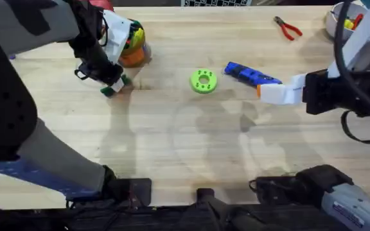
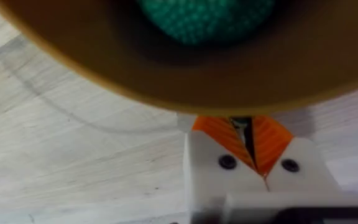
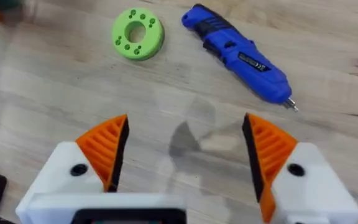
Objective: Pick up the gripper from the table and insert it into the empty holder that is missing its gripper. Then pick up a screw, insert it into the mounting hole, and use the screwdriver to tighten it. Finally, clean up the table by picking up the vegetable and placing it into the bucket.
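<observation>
My left gripper [image 1: 116, 85] is low beside the orange-brown bucket [image 1: 135, 58], pads pressed nearly together. The dark-green vegetable [image 1: 109, 90] sticks out on both sides of its tip. In the left wrist view the bucket [image 2: 166, 81] rim hides the tip of the left gripper [image 2: 242, 124], with a dark sliver between the pads. My right gripper [image 1: 262, 92] hovers open just right of the blue screwdriver [image 1: 249, 75]. In the right wrist view the right gripper [image 3: 185, 124] spreads wide over bare wood, and the screwdriver [image 3: 238, 53] lies beyond it. The loose gripper piece and screw are out of view.
A green round disc [image 1: 203, 81] lies left of the screwdriver and also appears as the disc [image 3: 137, 33] in the right wrist view. Red-handled pliers [image 1: 288, 27] rest at the back right, near a white bowl [image 1: 334, 22]. Colourful toys fill the bucket.
</observation>
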`<action>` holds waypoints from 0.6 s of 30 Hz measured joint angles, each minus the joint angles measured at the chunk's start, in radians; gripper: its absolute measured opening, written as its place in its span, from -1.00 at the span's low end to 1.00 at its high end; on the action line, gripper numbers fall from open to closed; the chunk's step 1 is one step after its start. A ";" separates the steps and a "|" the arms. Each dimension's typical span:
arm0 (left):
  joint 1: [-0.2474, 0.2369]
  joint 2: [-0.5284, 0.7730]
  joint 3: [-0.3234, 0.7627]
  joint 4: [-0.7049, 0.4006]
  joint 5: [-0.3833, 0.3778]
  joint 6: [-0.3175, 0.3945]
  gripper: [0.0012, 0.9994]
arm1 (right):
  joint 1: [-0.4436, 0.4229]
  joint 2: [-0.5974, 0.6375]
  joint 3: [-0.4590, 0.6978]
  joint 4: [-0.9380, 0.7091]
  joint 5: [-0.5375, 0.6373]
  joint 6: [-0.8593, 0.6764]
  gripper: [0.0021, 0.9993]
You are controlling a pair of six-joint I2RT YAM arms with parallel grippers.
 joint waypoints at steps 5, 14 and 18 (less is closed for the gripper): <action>0.000 -0.034 -0.004 -0.034 0.025 -0.046 -0.94 | 0.000 0.000 0.000 -0.001 0.000 0.000 0.99; 0.000 -0.388 -0.004 0.033 0.033 -0.149 -0.94 | 0.000 0.000 0.000 -0.001 0.000 0.000 0.99; 0.000 -0.454 0.012 0.106 0.033 -0.243 -0.94 | 0.000 0.000 0.000 -0.001 0.000 0.000 0.98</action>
